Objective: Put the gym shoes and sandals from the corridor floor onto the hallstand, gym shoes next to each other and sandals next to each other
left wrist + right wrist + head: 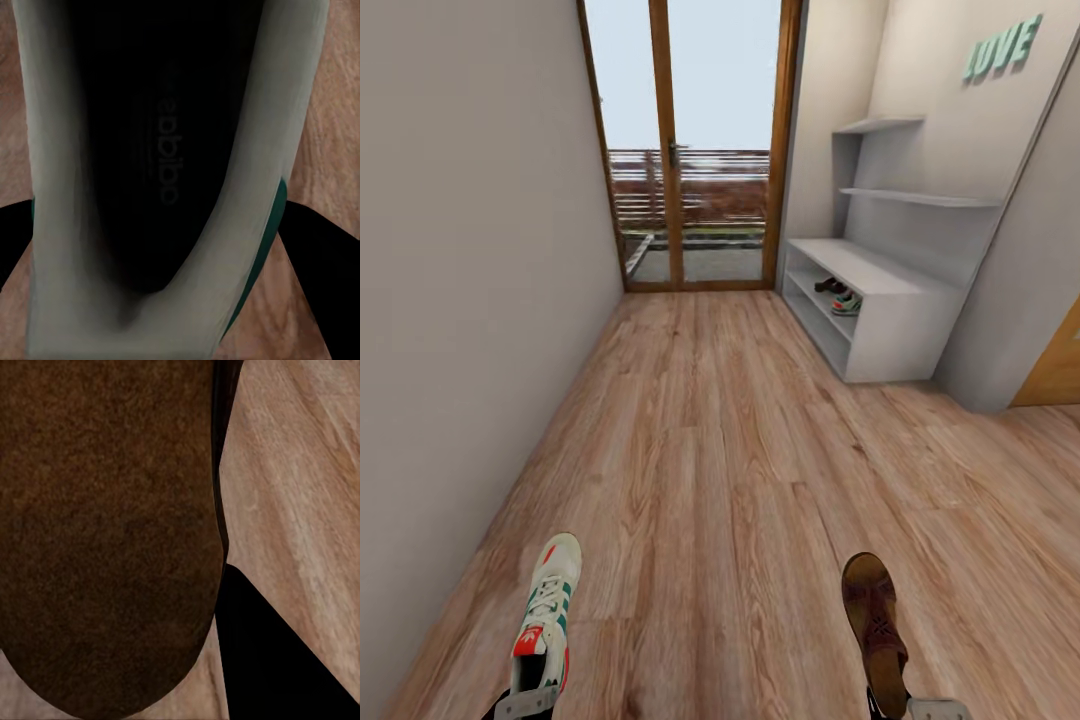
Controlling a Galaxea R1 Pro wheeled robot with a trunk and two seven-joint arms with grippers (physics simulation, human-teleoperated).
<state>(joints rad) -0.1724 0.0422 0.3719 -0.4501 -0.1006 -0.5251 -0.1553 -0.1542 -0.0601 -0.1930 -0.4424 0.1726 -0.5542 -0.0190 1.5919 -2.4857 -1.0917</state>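
Note:
A white gym shoe (548,605) with green stripes and a red tongue patch hangs low at the left, my left gripper (525,702) shut on its heel end. In the left wrist view the shoe's dark inside (150,150) sits between black fingers (319,255). A brown sandal (875,620) is held at the right by my right gripper (920,708), and its brown sole (105,532) lies against a black finger (277,660). The hallstand (860,265) stands far right. Its upper tier holds another sandal (828,286) beside another gym shoe (848,302).
The corridor floor (720,450) runs ahead to a wood-framed glass door (690,150). A plain wall (460,300) closes the left side. A wooden door (1055,370) shows at the right edge, past the hallstand's grey side wall.

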